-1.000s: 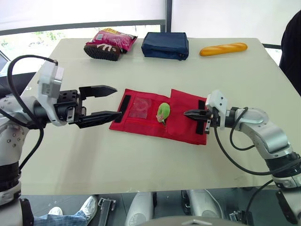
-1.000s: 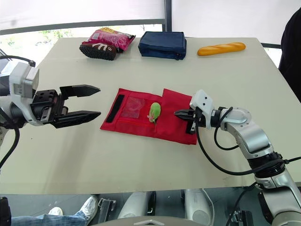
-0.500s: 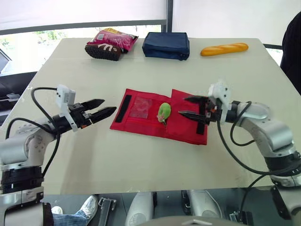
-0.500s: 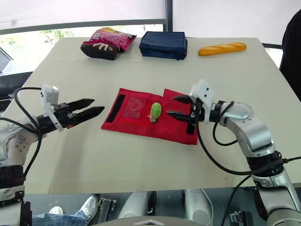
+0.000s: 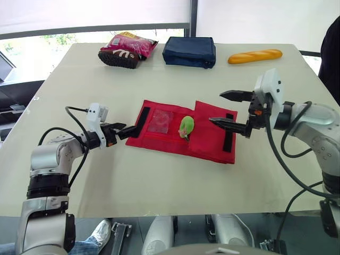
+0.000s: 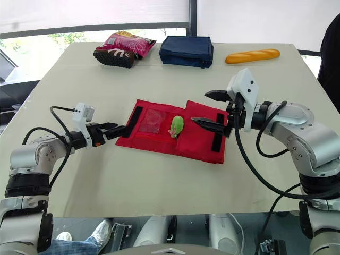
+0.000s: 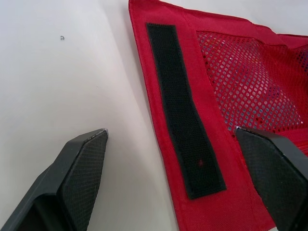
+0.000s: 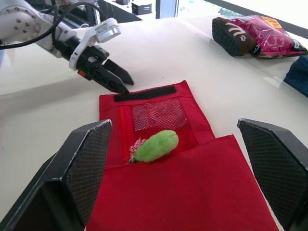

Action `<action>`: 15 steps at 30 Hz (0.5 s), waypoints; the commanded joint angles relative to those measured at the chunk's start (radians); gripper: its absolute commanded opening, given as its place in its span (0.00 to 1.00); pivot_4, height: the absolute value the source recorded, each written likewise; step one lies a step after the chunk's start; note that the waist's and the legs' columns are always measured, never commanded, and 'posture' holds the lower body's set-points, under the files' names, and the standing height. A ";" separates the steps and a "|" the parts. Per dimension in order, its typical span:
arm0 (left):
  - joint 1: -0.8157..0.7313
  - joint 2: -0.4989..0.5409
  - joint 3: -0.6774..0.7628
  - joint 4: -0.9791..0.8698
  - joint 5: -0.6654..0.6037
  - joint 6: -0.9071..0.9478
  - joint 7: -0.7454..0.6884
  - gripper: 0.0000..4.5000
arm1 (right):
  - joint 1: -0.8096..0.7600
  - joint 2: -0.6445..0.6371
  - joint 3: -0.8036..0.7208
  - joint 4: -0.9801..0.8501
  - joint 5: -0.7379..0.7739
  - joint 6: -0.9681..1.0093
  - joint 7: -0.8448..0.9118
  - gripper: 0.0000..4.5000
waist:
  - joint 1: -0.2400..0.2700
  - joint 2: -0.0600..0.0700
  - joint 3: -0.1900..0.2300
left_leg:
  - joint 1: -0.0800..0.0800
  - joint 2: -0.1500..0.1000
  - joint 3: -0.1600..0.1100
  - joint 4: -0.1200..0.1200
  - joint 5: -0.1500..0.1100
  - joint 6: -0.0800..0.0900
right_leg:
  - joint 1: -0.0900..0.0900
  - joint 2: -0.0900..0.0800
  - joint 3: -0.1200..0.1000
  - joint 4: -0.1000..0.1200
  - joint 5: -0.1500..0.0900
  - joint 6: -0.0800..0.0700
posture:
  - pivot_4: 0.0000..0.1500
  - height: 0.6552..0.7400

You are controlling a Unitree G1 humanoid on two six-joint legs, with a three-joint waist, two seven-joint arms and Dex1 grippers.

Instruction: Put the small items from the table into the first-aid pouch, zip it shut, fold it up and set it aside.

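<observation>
The red first-aid pouch (image 5: 164, 139) lies unfolded in the middle of the table. A small green item (image 5: 185, 125) rests on it beside the mesh pocket (image 7: 250, 86), against the edge of the red flap. My left gripper (image 5: 130, 129) is low at the pouch's left edge. It is open, one finger on the table side and one over the mesh, with the black velcro strip (image 7: 183, 134) between them. My right gripper (image 5: 217, 107) hangs open and empty above the pouch's right flap, near the second velcro strip (image 5: 229, 133).
Along the table's far edge lie a pink snack bag (image 5: 126, 49), a navy pouch (image 5: 189, 51) and a bread loaf (image 5: 255, 55). A person's dark sleeve (image 5: 332, 48) shows at the right edge.
My right gripper went from shut at the right flap to open and has risen above it. My left arm dropped and reached in to the pouch's left edge.
</observation>
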 commanded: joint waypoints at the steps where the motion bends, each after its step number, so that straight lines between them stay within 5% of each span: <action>1: 0.031 0.001 -0.009 -0.045 -0.049 0.097 -0.047 0.86 | 0.015 -0.017 -0.032 -0.049 0.012 -0.011 -0.008 1.00 | 0.000 0.000 0.000 | 0.000 0.000 0.000 0.000 0.000 0.000 | 0.000 0.000 0.000 0.000 0.000 0.000 | 1.00 1.00; 9: 0.073 0.021 0.093 -0.084 -0.126 0.161 -0.076 0.06 | 0.050 -0.033 -0.008 -0.058 0.006 -0.091 0.054 1.00 | -0.001 0.000 0.000 | 0.000 0.001 0.000 0.000 0.000 0.000 | 0.000 -0.001 0.000 -0.001 0.000 0.000 | 1.00 1.00; 15: 0.152 0.087 0.157 -0.102 -0.149 0.170 -0.111 0.01 | 0.059 -0.026 0.012 -0.053 0.002 -0.113 0.074 1.00 | -0.010 0.000 0.000 | 0.000 0.002 0.000 0.000 0.000 0.000 | 0.000 0.000 0.000 0.000 0.000 0.000 | 1.00 1.00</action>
